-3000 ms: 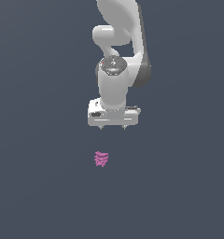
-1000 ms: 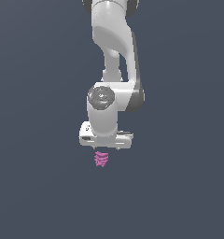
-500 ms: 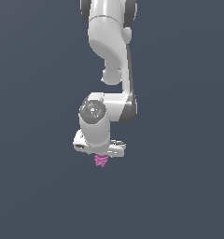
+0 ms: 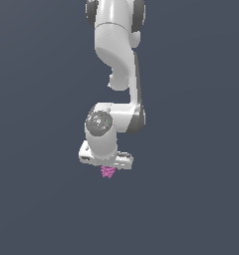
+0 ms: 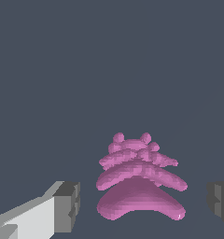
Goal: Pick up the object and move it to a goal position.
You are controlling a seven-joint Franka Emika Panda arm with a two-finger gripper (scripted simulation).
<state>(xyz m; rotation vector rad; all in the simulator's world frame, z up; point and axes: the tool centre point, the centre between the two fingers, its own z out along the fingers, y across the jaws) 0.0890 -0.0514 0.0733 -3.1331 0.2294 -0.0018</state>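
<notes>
The object (image 4: 108, 173) is a tiny pink-magenta ridged piece of stacked layers, lying on the dark grey floor. In the exterior view only its lower part shows under the white gripper (image 4: 107, 167), which sits low right over it. In the wrist view the object (image 5: 139, 184) lies between the two fingertips, with a clear gap on each side. One dark-padded finger (image 5: 67, 205) shows fully, the other finger (image 5: 220, 201) only at the frame edge. The gripper (image 5: 143, 205) is open and touches nothing.
The white arm (image 4: 116, 55) rises from the gripper toward the top of the exterior view. Around it lies only the flat dark grey floor (image 4: 191, 199).
The arm has come down and shifted slightly toward the exterior view's left. The gripper, once well above the object, now straddles it. The object has not moved.
</notes>
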